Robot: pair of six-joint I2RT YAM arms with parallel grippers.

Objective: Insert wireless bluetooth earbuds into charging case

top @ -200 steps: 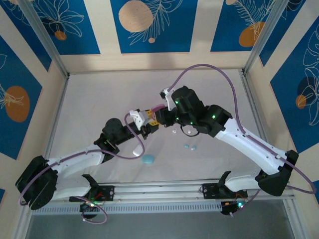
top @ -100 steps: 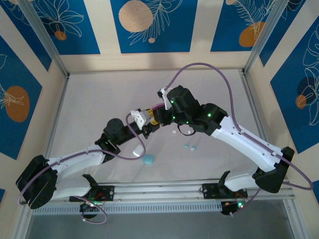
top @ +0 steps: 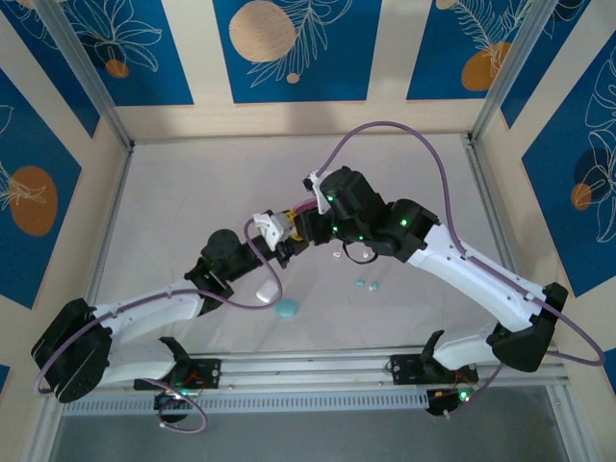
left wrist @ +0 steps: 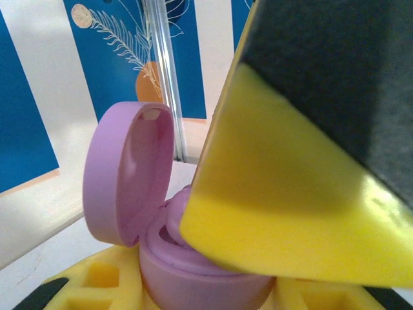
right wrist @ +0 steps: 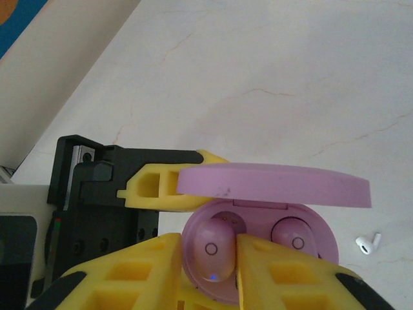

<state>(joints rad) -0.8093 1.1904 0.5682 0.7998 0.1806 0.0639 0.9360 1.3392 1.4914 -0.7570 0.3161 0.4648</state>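
Pink charging case (right wrist: 255,223): held up off the worktop (top: 183,192), centre of the top view where the two arms meet. Lid (right wrist: 277,186) is hinged back, both wells facing the right wrist camera.

Pink earbuds: one sits askew, partly out of the left well (right wrist: 211,248), with a small blue light below it, the other in the right well (right wrist: 293,240). We judge only the right one seated.

Left gripper (left wrist: 193,294): its yellow fingers (left wrist: 97,274) pinch the case base from both sides. Reason, we think: a steady, open target for the other arm.

Right gripper (right wrist: 208,242): its fingers (right wrist: 142,265) flank the left bud with a narrow gap. Whether they grip it or merely stand beside it, we cannot tell.

In the way: the open lid hangs close above the wells, and the right finger crowds the case in the left wrist view. Any lift-out needs care.

Around: a white earbud (right wrist: 368,243) lies loose on the worktop, lower right. In the top view we see two cyan earbuds (top: 367,284) right of centre and a cyan case (top: 287,308) lower centre, well apart from the pink one.
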